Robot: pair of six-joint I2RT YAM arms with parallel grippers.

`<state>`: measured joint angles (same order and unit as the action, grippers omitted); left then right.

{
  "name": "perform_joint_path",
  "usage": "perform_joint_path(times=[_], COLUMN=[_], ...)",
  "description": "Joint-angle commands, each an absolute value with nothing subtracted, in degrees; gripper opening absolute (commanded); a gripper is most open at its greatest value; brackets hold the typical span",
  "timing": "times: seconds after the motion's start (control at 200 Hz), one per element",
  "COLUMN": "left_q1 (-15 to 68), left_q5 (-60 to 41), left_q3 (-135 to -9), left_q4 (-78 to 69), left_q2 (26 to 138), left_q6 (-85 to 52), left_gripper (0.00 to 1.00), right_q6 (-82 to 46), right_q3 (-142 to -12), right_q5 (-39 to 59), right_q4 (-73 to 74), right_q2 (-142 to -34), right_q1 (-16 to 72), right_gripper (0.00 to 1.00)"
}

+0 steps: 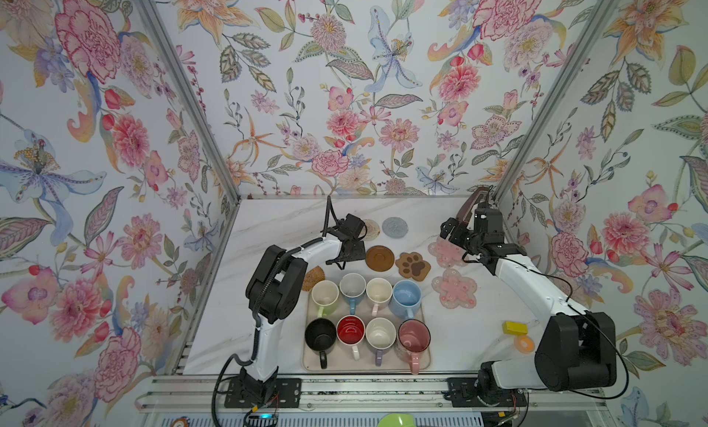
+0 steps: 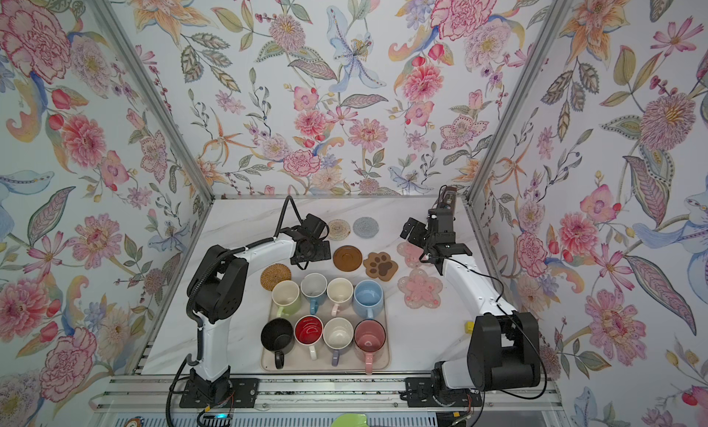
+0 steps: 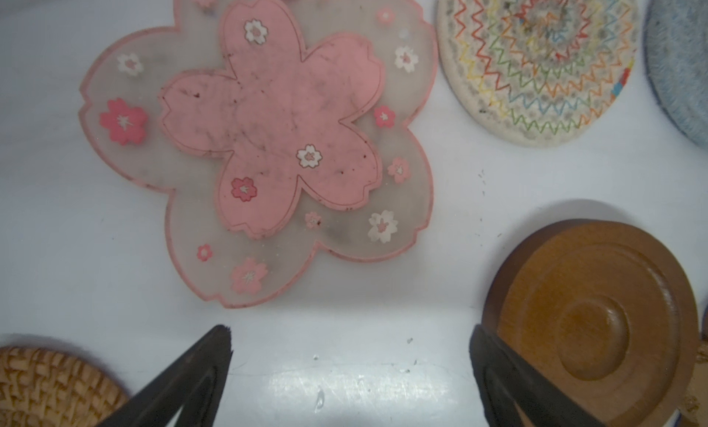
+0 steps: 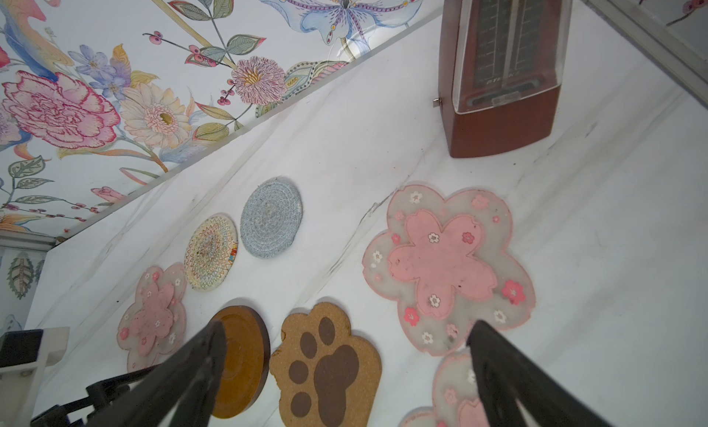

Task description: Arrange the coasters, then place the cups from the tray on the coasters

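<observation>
Several mugs stand in two rows on the beige tray point(image 1: 308, 364), from the light green one point(image 1: 325, 296) to the pink one point(image 1: 413, 337). Behind it lie the coasters: tan rattan point(image 1: 313, 278), brown disc point(image 1: 379, 257), paw point(image 1: 413, 266), beige woven point(image 1: 371, 229), grey-blue woven point(image 1: 394, 227) and two pink flowers point(image 1: 456, 289) point(image 4: 448, 268). A third pink flower point(image 3: 268, 137) lies below my left gripper point(image 3: 350, 333), which hangs open and empty between rattan and disc. My right gripper point(image 4: 346, 325) hovers open and empty over the back right flower.
A brown metronome point(image 4: 502, 80) stands in the back right corner near the wall. A yellow block point(image 1: 515, 328) and an orange ring point(image 1: 523, 343) lie at the right, beside my right arm's base. Patterned walls close three sides.
</observation>
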<state>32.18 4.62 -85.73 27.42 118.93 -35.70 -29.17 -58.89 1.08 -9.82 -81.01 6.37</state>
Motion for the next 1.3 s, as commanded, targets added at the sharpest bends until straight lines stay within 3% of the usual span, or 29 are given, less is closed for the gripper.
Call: perform_joint_path(times=[0.0,0.621,1.296], left_q1=[32.88,33.01,27.43], left_q5=[3.02,3.05,4.34], left_q3=[-87.69,-95.59,-98.84], left_q4=[28.57,29.69,27.51], left_q2=[121.45,128.49,131.34], left_q6=[-34.27,-35.35,-36.12], left_gripper=[0.99,0.99,0.99], right_q6=[-28.05,-27.95,-28.49], right_q3=[-59.85,-57.54,-56.51], right_q5=[0.27,0.62,1.10], right_q4=[-10.94,-10.74,-11.16], right_q2=[-80.09,-77.40,-76.11], right_q1=[5.78,4.30,3.69], right_gripper=[0.99,0.99,0.99])
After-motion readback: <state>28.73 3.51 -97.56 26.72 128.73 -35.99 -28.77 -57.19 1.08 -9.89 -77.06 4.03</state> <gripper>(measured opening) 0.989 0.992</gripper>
